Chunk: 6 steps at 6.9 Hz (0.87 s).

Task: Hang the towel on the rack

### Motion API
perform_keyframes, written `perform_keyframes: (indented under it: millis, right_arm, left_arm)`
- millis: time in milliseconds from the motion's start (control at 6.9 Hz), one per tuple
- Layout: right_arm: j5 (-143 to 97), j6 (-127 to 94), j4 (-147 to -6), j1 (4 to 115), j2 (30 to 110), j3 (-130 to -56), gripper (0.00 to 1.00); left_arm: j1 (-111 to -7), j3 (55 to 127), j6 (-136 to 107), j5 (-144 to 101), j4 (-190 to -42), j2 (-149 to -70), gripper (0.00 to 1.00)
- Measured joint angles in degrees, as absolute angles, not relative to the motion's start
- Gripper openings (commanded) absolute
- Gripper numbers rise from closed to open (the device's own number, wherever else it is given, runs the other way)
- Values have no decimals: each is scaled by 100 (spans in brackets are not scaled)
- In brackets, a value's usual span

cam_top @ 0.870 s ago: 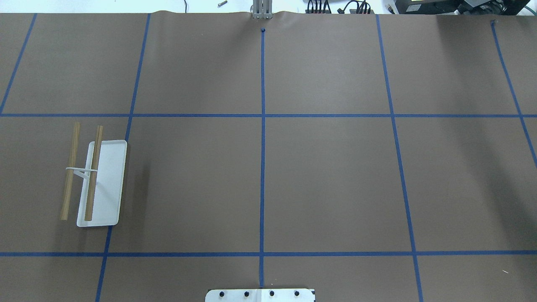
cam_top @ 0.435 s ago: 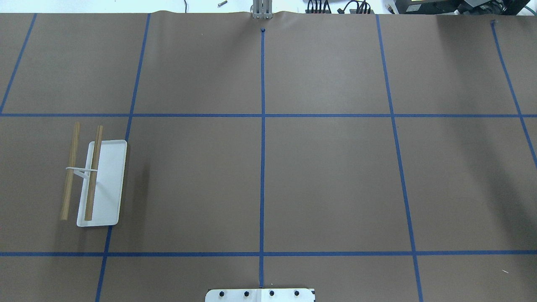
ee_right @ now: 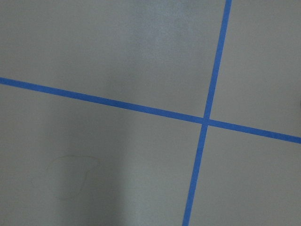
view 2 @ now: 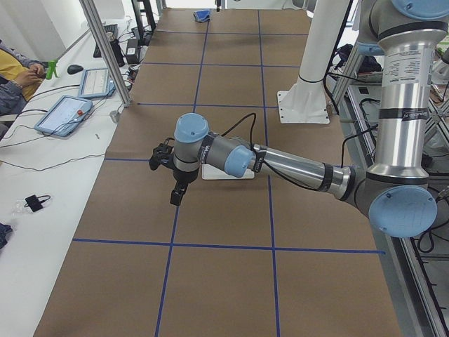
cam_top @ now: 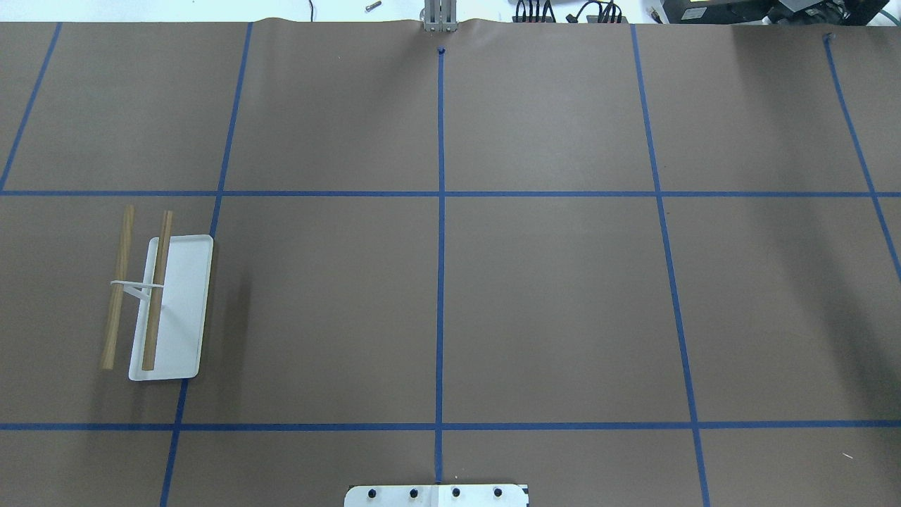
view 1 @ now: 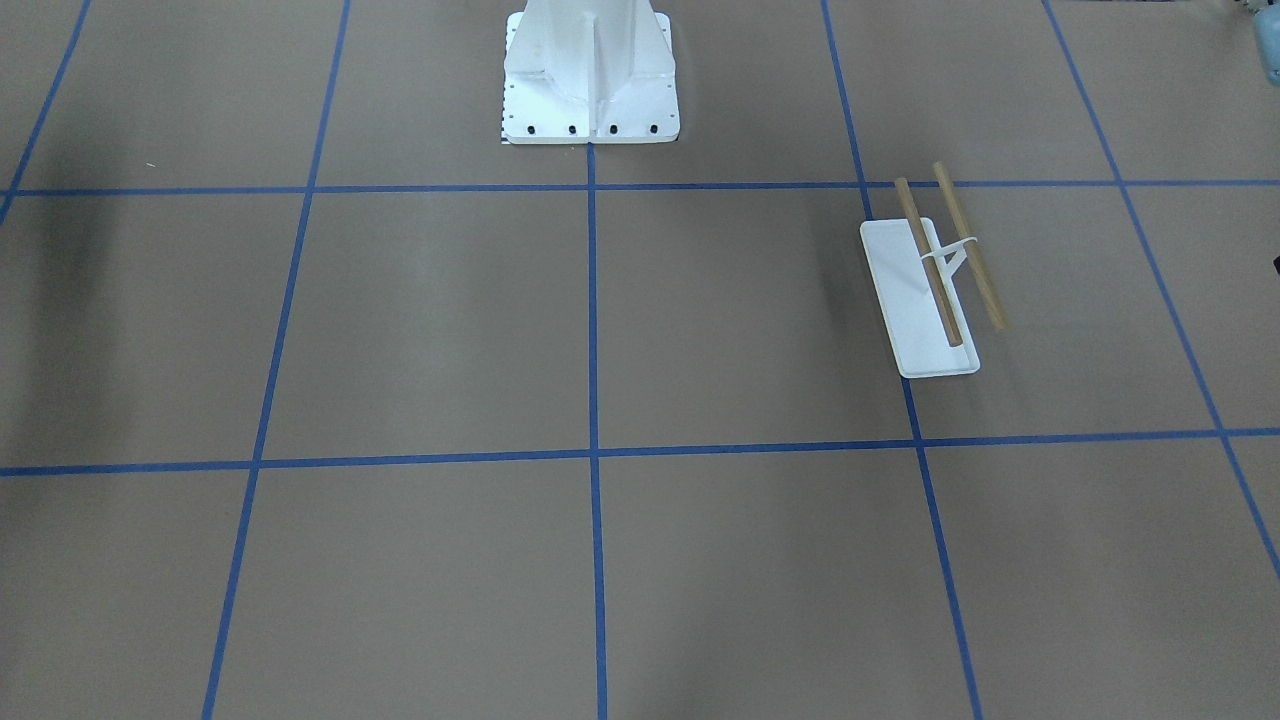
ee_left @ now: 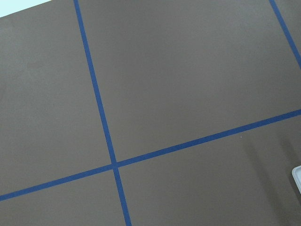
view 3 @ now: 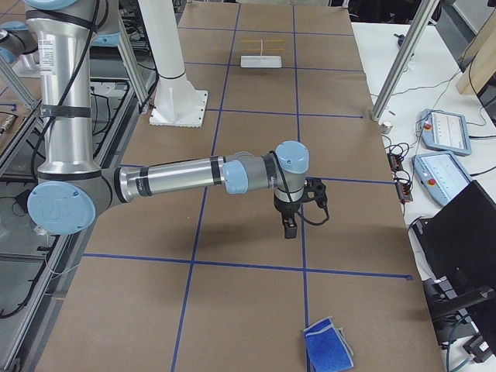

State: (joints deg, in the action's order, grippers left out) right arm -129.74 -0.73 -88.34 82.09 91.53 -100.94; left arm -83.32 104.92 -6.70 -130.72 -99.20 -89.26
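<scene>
The rack stands on the table's left side, with a white tray base and two wooden dowel bars; it also shows in the front view and far off in the exterior right view. The blue towel lies crumpled at the table's right end, and shows small in the exterior left view. My left gripper hangs above the table beside the rack. My right gripper hangs over the table well short of the towel. I cannot tell whether either is open or shut. The left wrist view catches a tray corner.
The large white bolted pedestal stands at the table's near middle edge. Blue tape lines grid the brown table cover. An aluminium post, tablets and an operator are beyond the far edge. Cables and equipment lie along that edge.
</scene>
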Motion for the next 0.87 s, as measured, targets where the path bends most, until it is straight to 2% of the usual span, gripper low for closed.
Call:
perform_keyframes:
  millis: [580,870]
  right_arm:
    - [-12828,2102,-8824,8375,8980,-9170,99]
    - [-12696,3276,-8758,8604,8352,-8073,98]
  left_arm:
    - [-8332,10491,-737,-13241,-9923,-8907,98]
    - [-8332,10448,-738,-13245,-9923,-8911,98]
